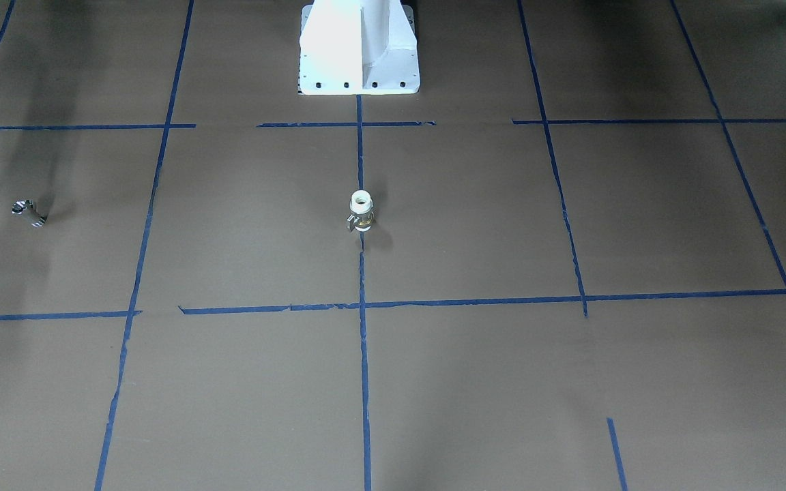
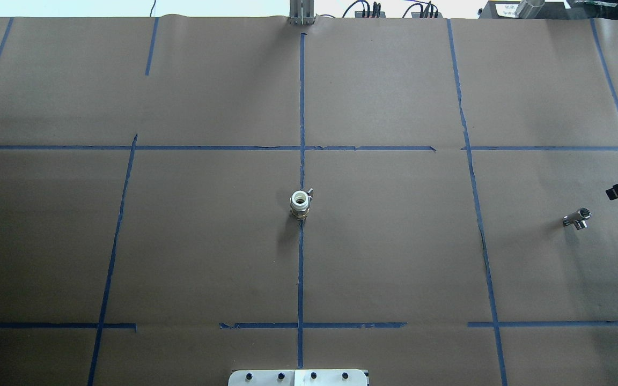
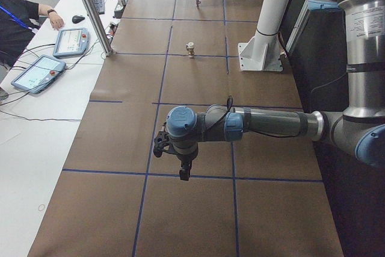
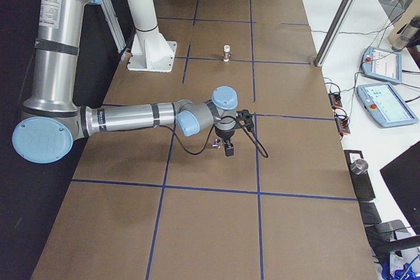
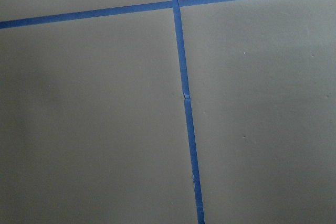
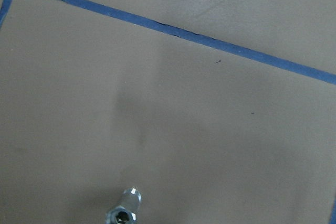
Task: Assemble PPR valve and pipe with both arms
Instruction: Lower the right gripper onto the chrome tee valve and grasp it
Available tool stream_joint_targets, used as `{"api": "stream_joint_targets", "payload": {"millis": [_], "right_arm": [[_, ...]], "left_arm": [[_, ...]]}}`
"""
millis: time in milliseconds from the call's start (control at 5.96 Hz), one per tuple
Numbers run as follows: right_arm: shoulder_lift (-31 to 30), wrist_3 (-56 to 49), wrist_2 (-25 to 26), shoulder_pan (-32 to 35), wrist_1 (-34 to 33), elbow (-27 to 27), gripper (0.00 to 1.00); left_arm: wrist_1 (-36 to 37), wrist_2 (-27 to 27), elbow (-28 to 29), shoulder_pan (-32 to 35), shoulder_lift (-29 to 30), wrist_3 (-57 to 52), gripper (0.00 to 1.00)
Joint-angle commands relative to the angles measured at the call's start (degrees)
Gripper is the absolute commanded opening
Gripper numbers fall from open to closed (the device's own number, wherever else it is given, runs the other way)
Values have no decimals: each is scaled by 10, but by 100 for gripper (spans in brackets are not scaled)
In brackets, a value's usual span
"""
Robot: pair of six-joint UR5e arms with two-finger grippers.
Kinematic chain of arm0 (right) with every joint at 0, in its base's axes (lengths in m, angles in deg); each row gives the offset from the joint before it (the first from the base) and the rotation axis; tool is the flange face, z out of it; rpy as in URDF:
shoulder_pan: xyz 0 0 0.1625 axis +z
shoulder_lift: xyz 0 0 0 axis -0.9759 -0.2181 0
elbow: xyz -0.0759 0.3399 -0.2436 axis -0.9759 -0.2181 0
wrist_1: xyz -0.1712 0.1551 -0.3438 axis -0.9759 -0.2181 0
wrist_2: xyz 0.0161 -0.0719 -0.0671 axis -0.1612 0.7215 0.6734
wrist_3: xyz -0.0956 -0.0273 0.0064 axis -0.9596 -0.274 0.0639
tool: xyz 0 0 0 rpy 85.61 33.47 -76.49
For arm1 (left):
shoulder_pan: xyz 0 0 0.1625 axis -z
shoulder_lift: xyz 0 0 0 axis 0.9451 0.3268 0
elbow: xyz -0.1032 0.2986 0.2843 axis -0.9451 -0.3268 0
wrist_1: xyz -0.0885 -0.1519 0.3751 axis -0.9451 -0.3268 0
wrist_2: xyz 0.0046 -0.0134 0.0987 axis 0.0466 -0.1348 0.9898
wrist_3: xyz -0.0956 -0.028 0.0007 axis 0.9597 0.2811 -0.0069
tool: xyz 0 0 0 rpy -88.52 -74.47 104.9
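Pipe (image 2: 577, 219) lies near the right gripper (image 2: 613, 192), not touching it.

The pipe (image 6: 125, 211) lies on the brown table (image 6: 220, 145) at the edge nearest the hand (image 2: 613, 193), partly cut off, one open end facing up. Farther out, a blue tape line (image 6: 173, 29) slants across, well apart from it.

A brown table (image 1: 475, 382) with blue squares

Thin blue tape lines (image 1: 364, 368) cross the plain brown top and make big squares. The valve (image 1: 361, 211) is white on top, gold in the middle, with a little silver bit on its side. The pipe (image 1: 29, 213) is shiny silver. The left arm (image 3: 271, 123) and the right arm (image 4: 131, 117) are grey with light-blue caps. The base (image 1: 359, 48) is white.
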Motion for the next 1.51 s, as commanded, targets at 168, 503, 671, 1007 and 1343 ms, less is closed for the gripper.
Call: {"api": "stream_joint_targets", "payload": {"millis": [168,503,671,1007,1343], "right_arm": [[2,76,22,-59,58,-5,100],[9,75,23,-83,57,-24,98],[9,72,24,-86,57,-31,97],[8,69,33,-96,57,-39,57],[5,68,34,-94,57,-36,3]], "left_arm": [[0,0,0,0,0,0,100],[0,0,0,0,-1,0,100],[0,0,0,0,-1,0,100],[0,0,0,0,-1,0,100],[0,0,0,0,-1,0,100]]}}
